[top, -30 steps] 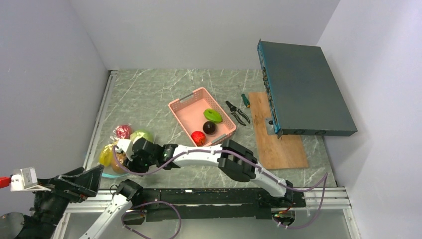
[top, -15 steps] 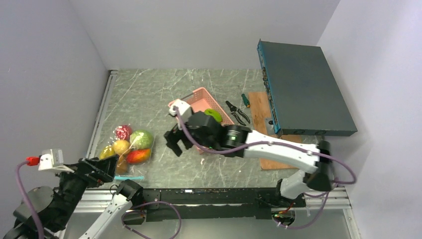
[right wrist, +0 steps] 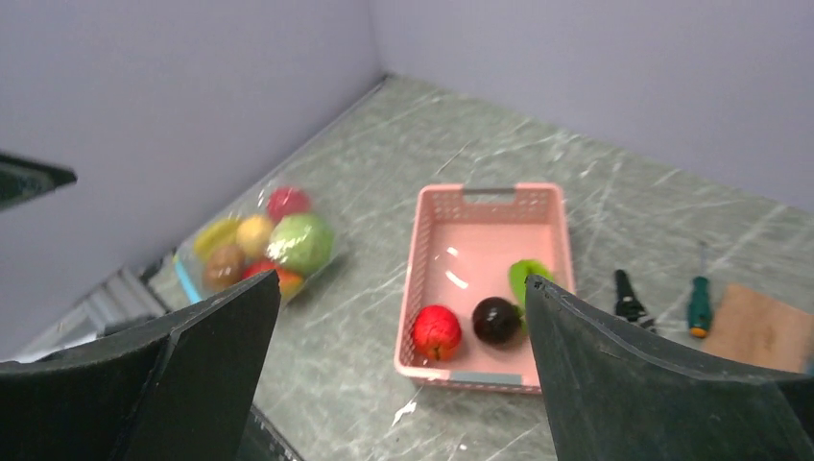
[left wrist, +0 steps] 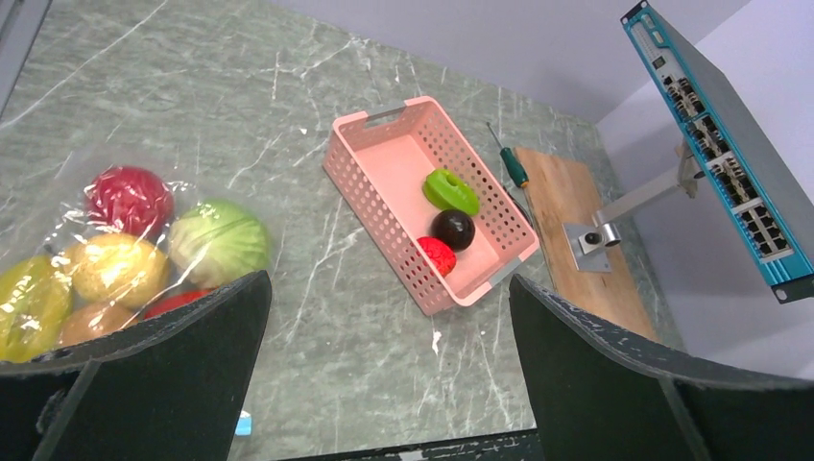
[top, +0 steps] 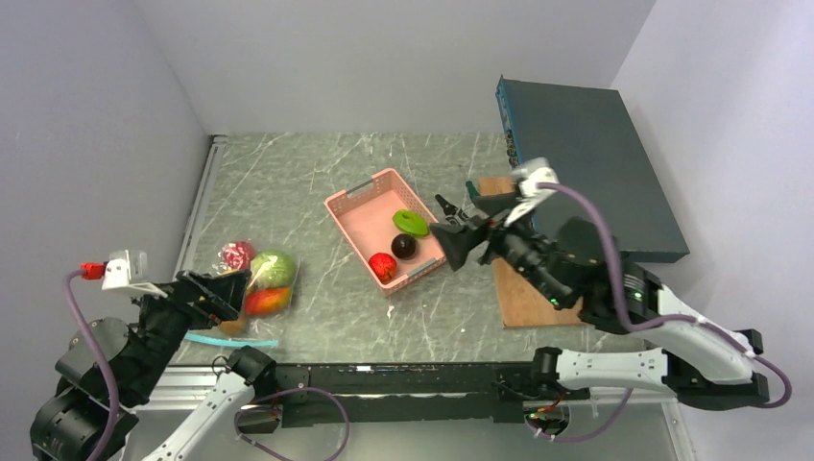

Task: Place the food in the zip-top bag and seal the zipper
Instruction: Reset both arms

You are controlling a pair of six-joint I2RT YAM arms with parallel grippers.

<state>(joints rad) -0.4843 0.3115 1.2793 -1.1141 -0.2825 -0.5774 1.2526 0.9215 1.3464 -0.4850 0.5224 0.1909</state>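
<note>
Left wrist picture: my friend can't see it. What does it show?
A clear bag of colourful food lies at the left on a grey table, and a pink basket in the middle holds three more pieces. The open left gripper frames the bottom; a screwdriver and board lie right.

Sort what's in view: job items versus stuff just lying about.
Job:
- zip-top bag, with food already inside
- its zipper
- red piece, dark purple piece and green piece, not yet bagged

Lying about:
- pink basket, which only holds those three pieces
- pliers
- screwdriver
- wooden board
- network switch
</note>
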